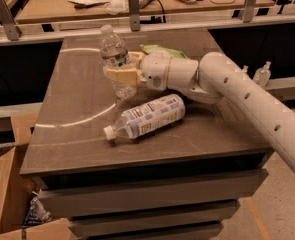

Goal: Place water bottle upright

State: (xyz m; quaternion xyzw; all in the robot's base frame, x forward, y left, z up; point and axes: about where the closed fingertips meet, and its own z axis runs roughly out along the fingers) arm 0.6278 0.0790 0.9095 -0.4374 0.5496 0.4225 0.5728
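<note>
- The step in hand, as I judge it, is to set the water bottle (113,51) down on its base and then let it go.
- The end effector (121,70) opens around the water bottle at its middle, one cream finger in front of the clear body and the other behind it.
- The bottle stands nearly upright between the fingers. Its white cap (106,29) is above the end effector and leans a little away from the wrist, and its base is just below the fingers.
- I cannot tell if the base already touches the bench (72,109) or hangs just over it.
- To do the step well, the fingers should go on spreading only if the base sits on the bench, and slowly, until they are clear of the bottle.
- The retreat should go straight back along the arm (247,99), so that no finger pushes the light bottle over.
- The fatter bottle (149,115) lies on its side below the end effector, near to it, so the retreat should not drift toward it.
- A green packet (159,49) lies behind the wrist, apart from the grasp.
</note>
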